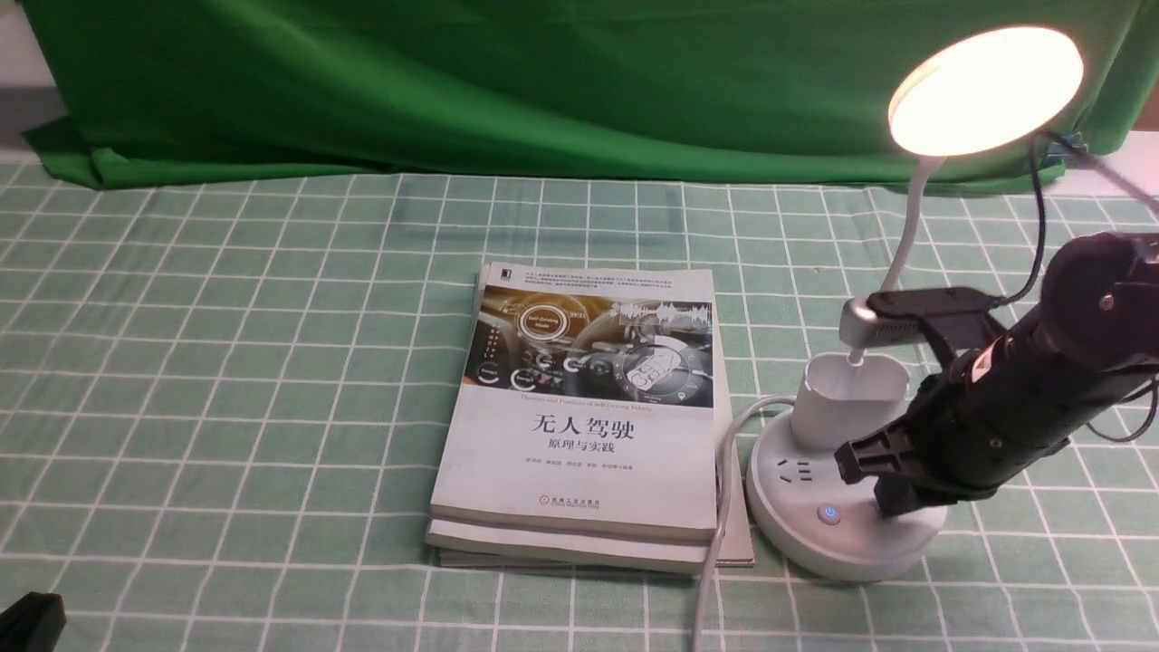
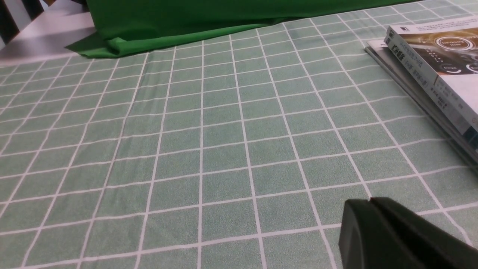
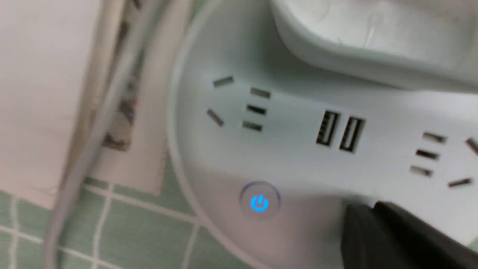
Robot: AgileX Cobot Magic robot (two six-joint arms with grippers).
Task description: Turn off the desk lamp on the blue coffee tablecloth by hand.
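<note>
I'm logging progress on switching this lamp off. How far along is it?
Done: the right gripper, shut, is down at the base of the desk lamp, beside the blue-lit power button. In hand: getting its tip onto a button; it isn't on that one. Left: the press itself, since the lamp head is lit. The left gripper, shut, sits idle over the tablecloth.
</note>
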